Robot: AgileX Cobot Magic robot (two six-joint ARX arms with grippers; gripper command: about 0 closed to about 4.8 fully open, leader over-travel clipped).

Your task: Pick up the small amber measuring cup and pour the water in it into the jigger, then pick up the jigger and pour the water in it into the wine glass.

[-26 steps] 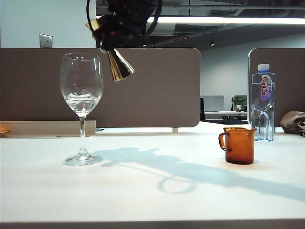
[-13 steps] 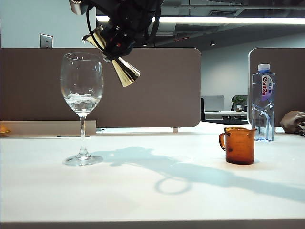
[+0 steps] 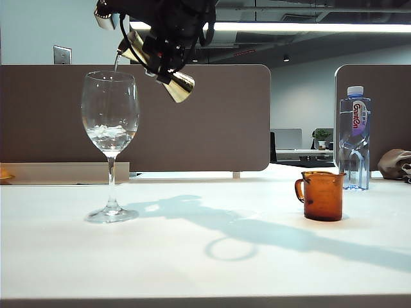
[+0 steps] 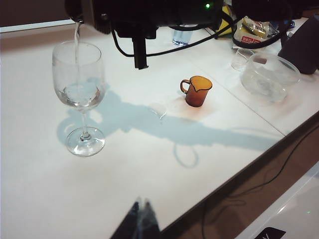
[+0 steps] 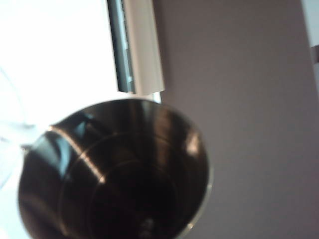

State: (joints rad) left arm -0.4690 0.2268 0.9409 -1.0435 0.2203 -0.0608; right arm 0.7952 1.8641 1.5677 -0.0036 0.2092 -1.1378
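In the exterior view my right gripper (image 3: 154, 59) is shut on the gold jigger (image 3: 174, 85), which it holds tipped steeply above the wine glass (image 3: 110, 112). A thin stream of water (image 3: 116, 62) runs from the jigger's mouth into the bowl, where more water (image 3: 109, 136) lies. The right wrist view is filled by the jigger's dark hollow cone (image 5: 119, 174). The small amber measuring cup (image 3: 321, 196) stands on the table, right of centre. In the left wrist view my left gripper (image 4: 142, 205) hangs shut and empty near the table's front edge, away from the wine glass (image 4: 78, 79) and the cup (image 4: 196, 91).
A clear plastic water bottle (image 3: 354, 138) stands behind the amber cup. A large clear glass bowl (image 4: 269, 74) and a small clear glass (image 4: 240, 59) sit beyond the cup. A brown partition (image 3: 212, 115) runs behind the table. The table's front edge (image 4: 239, 167) is near my left gripper.
My right wrist has rolled, tipping the jigger from already slanted to more steeply slanted with its mouth over the glass rim. Water has begun streaming into the wine glass. The left arm is still.
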